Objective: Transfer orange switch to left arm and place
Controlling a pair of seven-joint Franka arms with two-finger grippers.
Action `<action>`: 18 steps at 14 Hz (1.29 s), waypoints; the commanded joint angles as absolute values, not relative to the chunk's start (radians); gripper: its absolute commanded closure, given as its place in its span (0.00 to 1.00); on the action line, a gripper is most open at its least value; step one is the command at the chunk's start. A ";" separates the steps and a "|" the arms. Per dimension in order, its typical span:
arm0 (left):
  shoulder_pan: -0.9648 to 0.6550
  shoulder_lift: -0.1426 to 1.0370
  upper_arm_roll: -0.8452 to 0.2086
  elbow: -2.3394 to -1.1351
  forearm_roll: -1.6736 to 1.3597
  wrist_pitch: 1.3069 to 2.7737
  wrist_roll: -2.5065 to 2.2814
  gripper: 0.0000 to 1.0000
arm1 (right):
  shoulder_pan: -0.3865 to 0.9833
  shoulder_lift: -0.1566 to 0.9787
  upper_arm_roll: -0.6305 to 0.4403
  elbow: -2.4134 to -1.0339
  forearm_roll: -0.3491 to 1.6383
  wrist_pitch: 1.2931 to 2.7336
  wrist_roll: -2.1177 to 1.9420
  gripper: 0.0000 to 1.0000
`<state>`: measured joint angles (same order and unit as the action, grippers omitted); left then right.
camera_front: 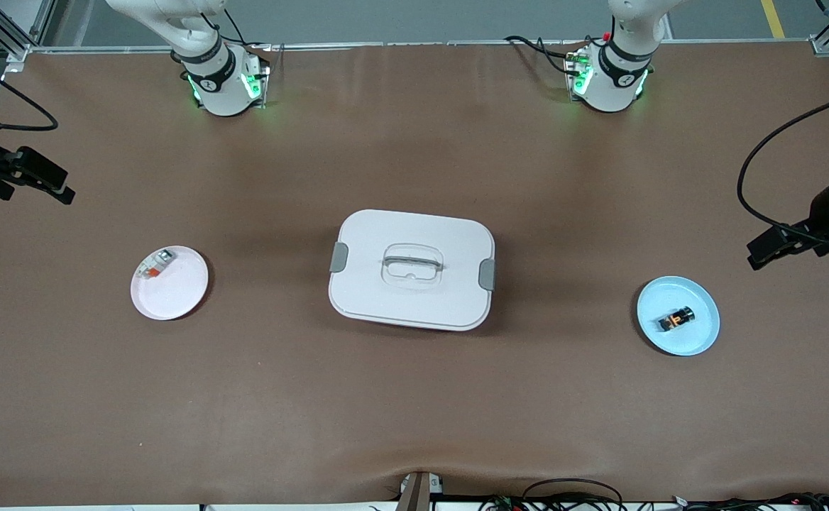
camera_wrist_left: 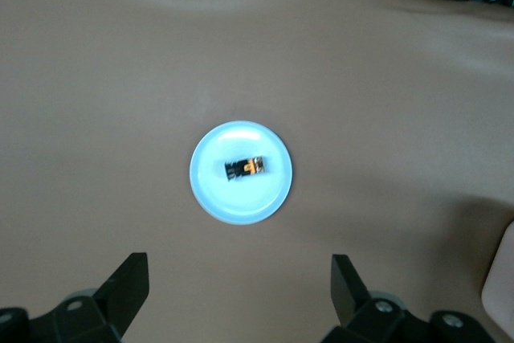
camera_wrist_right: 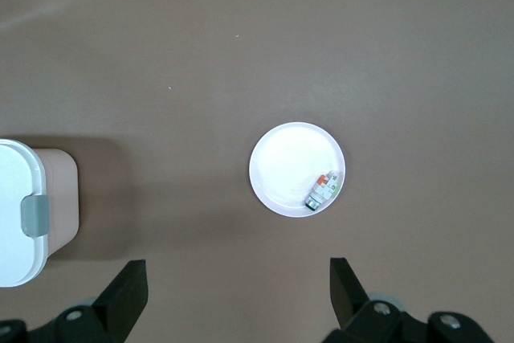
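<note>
The orange switch (camera_front: 677,319), a small black cylinder with orange marks, lies on a light blue plate (camera_front: 700,341) toward the left arm's end of the table. In the left wrist view the switch (camera_wrist_left: 246,168) lies on that plate (camera_wrist_left: 215,198). My left gripper (camera_front: 762,250) (camera_wrist_left: 239,267) is open and empty, high over the table beside the blue plate. My right gripper (camera_front: 56,186) (camera_wrist_right: 238,267) is open and empty, high over the right arm's end. The white lidded box (camera_front: 412,270) stands in the middle of the table between the two plates.
A white-grey part with a red-orange patch (camera_front: 154,264) (camera_wrist_right: 324,190) lies on a pale pink plate (camera_front: 182,294) (camera_wrist_right: 281,166) toward the right arm's end. The box's end shows in the right wrist view (camera_wrist_right: 20,214). Cables lie along the table's near edge (camera_front: 571,497).
</note>
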<state>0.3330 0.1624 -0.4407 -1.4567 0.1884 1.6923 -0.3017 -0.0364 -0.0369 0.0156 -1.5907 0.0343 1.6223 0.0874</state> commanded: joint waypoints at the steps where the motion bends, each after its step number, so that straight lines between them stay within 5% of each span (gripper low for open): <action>1: 0.198 0.086 -0.304 -1.466 0.156 1.615 -0.278 0.00 | -0.046 -0.054 0.015 -1.594 0.021 1.621 0.080 0.00; 8: -0.035 -0.046 -0.059 -1.577 0.065 1.592 -0.183 0.00 | -0.058 -0.063 0.015 -1.609 0.028 1.644 0.080 0.00; 13: -0.069 -0.124 -0.046 -1.689 0.009 1.646 -0.169 0.00 | -0.058 -0.083 0.015 -1.635 0.032 1.661 0.089 0.00; 18: -0.060 -0.127 -0.048 -1.655 0.006 1.600 -0.138 0.00 | -0.054 -0.080 0.020 -1.631 0.026 1.638 0.086 0.00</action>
